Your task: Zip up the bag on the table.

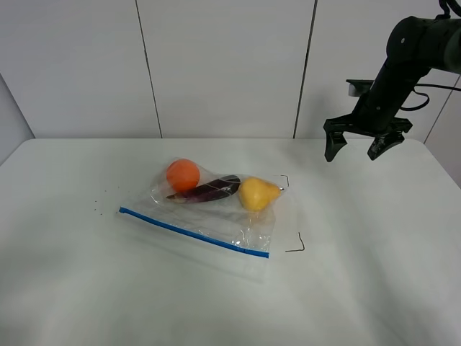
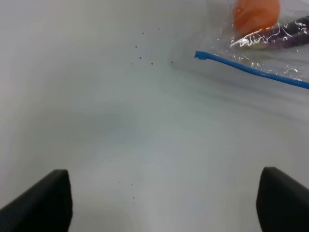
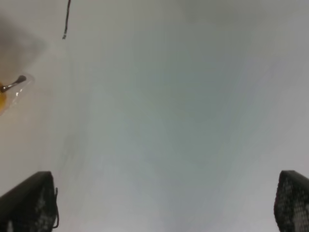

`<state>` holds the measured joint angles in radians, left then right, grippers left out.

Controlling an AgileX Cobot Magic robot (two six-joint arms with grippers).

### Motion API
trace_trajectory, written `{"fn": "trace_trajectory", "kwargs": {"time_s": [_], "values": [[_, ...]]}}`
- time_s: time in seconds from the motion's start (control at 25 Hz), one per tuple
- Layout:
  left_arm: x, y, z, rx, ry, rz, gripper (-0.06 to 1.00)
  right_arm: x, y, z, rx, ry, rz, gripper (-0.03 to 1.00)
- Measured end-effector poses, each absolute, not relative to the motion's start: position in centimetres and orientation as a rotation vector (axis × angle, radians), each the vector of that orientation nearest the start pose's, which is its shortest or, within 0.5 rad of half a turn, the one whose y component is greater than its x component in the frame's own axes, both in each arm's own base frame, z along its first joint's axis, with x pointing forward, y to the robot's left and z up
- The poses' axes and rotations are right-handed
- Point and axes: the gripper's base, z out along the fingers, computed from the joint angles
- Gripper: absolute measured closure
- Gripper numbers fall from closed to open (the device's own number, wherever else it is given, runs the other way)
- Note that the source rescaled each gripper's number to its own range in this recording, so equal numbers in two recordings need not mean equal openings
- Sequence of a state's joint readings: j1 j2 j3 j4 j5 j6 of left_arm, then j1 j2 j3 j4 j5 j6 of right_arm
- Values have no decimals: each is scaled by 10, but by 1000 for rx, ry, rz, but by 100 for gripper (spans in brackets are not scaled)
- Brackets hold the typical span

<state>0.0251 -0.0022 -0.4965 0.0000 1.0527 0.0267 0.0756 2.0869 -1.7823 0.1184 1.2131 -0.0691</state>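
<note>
Two grippers: left gripper (image 2: pixel 161 203) and right gripper (image 1: pixel 358 142) both released, empty, away from the bag (image 1: pixel 209 209).
Advice: pin the bag's zipper strip (image 1: pixel 193 232) end on the worktop (image 1: pixel 374 274), then pinch along it.

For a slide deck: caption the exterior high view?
Open right pincer hovers beyond a clear zip bag of produce lying on the white table.

Left tool (image 2: pixel 164 203) outside the high view; bag (image 2: pixel 260 43) cut off by both wrist views' edges.
</note>
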Motion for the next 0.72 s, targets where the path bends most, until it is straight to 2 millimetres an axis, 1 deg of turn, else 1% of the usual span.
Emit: {"fn": "trace_trajectory", "kwargs": {"time_s": [0.12,0.2,0.32,0.36,0.4,0.48,0.52,0.6,0.72], "values": [[-4,0,277,1,2038,32,-5,433,43,228,-161,2992,168,-3],[-4,0,277,1,2038,32,-5,429,42,232,-158,2988,168,-3],[-4,0,277,1,2038,32,-5,411,40,245,-157,2986,159,-3],[-4,0,277,1,2038,32,-5,402,39,247,-159,2995,145,-3],[-4,0,277,0,2038,39,-5,393,38,254,-162,2991,132,-3],[-4,0,277,1,2038,32,-5,371,35,261,-166,3002,113,-3],[-4,0,277,1,2038,32,-5,360,33,267,-166,2995,107,-3],[-4,0,277,1,2038,32,-5,332,31,275,-166,2999,103,-3],[-4,0,277,0,2038,39,-5,289,28,280,-167,3010,100,-3]]}}
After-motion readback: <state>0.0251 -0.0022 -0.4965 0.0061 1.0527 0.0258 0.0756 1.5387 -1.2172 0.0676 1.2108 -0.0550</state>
